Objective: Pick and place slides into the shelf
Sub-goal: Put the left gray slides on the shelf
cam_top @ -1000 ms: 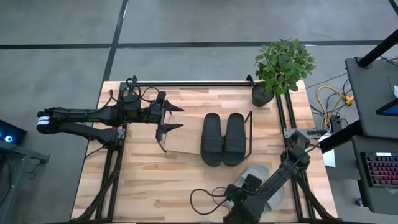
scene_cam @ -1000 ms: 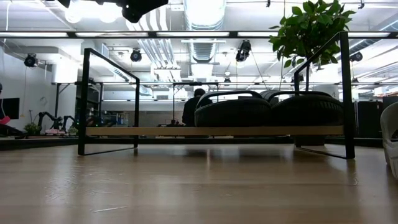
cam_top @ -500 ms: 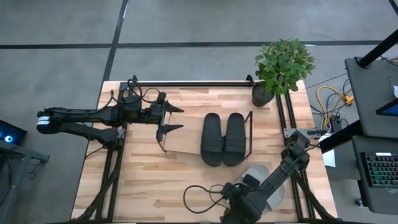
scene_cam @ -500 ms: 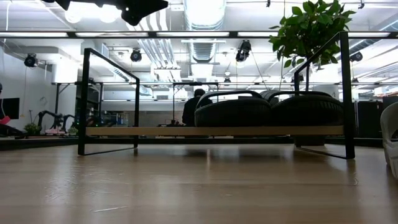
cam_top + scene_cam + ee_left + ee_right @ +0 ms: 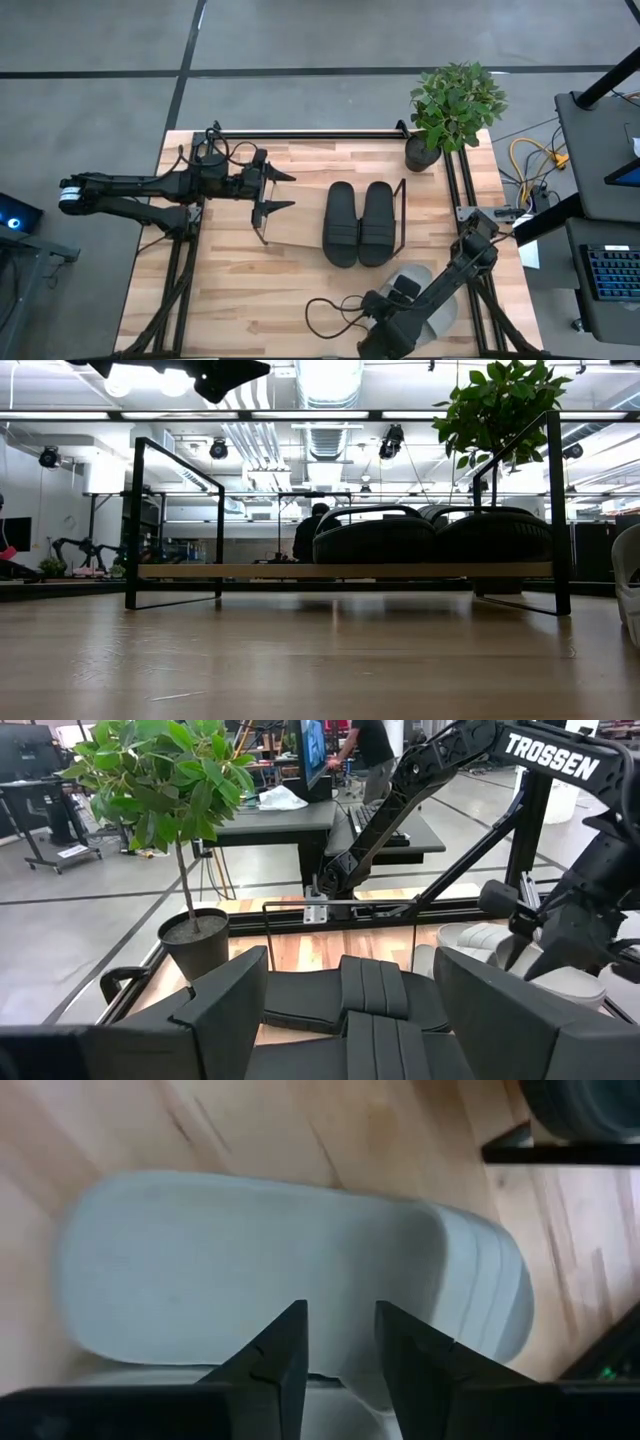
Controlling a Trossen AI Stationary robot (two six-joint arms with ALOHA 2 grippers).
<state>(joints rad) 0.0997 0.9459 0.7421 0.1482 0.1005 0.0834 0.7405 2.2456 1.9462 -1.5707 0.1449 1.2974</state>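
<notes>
The black slides (image 5: 358,223) stand side by side on the wood board of the shelf (image 5: 290,228), at its end nearer the right arm, and they touch each other. In the low view the two black slides (image 5: 430,538) sit on the board between the thin black end frames. The grey slides (image 5: 432,300) lie on the table (image 5: 230,300) near its front edge, on the right arm's side, close to the shelf. In the right wrist view one grey slide (image 5: 250,1270) lies flat on the wood, sole up or strap up I cannot tell.

The right gripper (image 5: 338,1342) is low over this grey slide, its arm stretched from the table's right edge toward the front. Its two fingers stand only a little apart, just above the slide's edge; whether they already hold it, I cannot tell.

The left gripper (image 5: 275,190) is spread wide and holds nothing. Its arm reaches level from the left side, the fingers above the free end of the shelf. A potted plant (image 5: 452,108) stands at the far right corner.
</notes>
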